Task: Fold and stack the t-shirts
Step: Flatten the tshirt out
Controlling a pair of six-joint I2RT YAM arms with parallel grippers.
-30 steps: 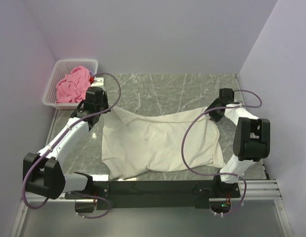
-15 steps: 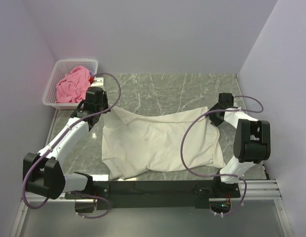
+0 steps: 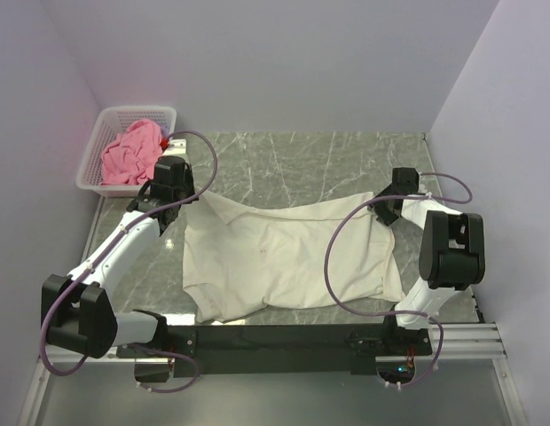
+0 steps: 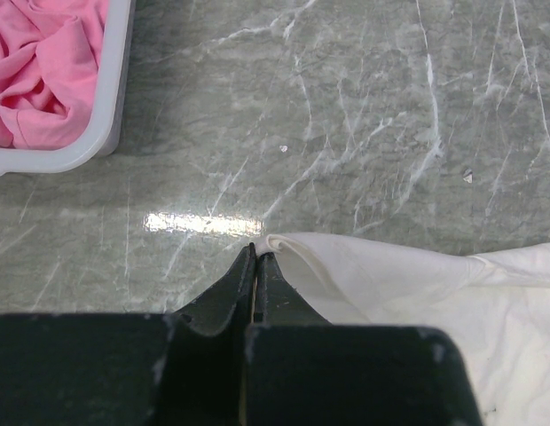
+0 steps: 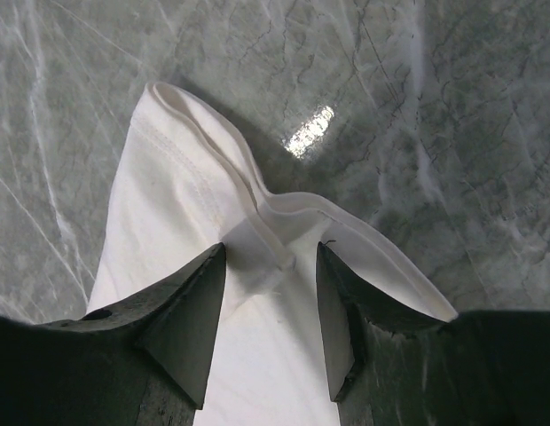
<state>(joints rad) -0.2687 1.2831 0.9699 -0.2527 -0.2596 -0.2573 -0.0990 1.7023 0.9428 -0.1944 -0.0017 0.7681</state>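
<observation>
A cream-white t-shirt (image 3: 284, 257) lies spread and wrinkled on the marble table. Its far left corner (image 4: 288, 244) rises to my left gripper (image 4: 255, 250), which is shut on it at the very tips. My right gripper (image 5: 271, 257) stands open over the shirt's far right corner, its fingers astride a raised fold of hem (image 5: 257, 213) without pinching it. In the top view the left gripper (image 3: 192, 197) and right gripper (image 3: 388, 209) sit at the shirt's two far corners. A pink t-shirt (image 3: 131, 153) lies crumpled in the basket, also seen as the pink t-shirt (image 4: 40, 71) in the left wrist view.
A white lattice basket (image 3: 106, 120) stands at the far left corner, its rim (image 4: 115, 89) close ahead-left of my left gripper. Purple walls enclose the table on three sides. Bare marble (image 3: 302, 164) stretches behind the shirt. Cables loop over both arms.
My right gripper has shifted slightly over the shirt's corner. The left arm and the shirt hold still.
</observation>
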